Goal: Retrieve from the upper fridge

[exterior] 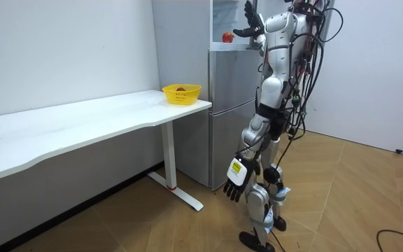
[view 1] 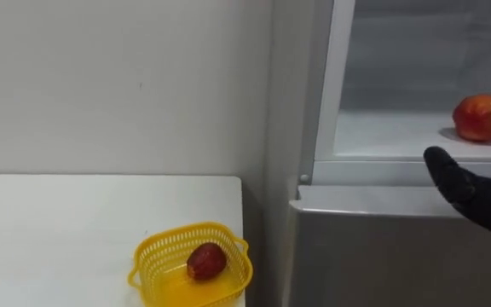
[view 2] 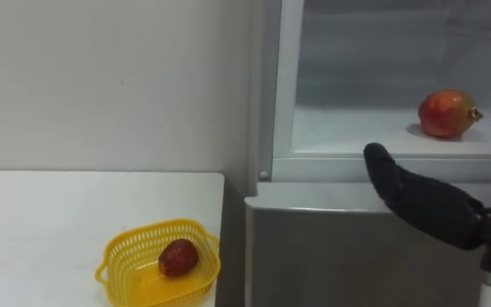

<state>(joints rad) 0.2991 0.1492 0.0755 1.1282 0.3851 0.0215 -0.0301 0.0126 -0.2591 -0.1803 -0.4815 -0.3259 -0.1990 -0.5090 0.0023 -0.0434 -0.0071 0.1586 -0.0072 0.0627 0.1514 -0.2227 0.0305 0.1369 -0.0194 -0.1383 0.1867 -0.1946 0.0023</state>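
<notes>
A red-orange fruit point(view 1: 482, 117) lies on the white shelf point(view 1: 382, 136) of the open upper fridge compartment, toward its right side. My right hand point(view 1: 476, 194) is raised in front of the shelf's front edge, just below and slightly left of the fruit. It is open, its fingers are spread, and it holds nothing. It does not touch the fruit. In the room view my left hand point(exterior: 235, 183) hangs by my side with relaxed fingers and holds nothing. I stand facing the fridge point(exterior: 229, 105).
A yellow mesh basket point(view 1: 177, 232) with a dark red fruit point(view 1: 206, 260) in it stands at the near right corner of the white table point(view 1: 75, 230), close to the fridge's side. The shut lower fridge door point(view 1: 373, 256) is below the shelf.
</notes>
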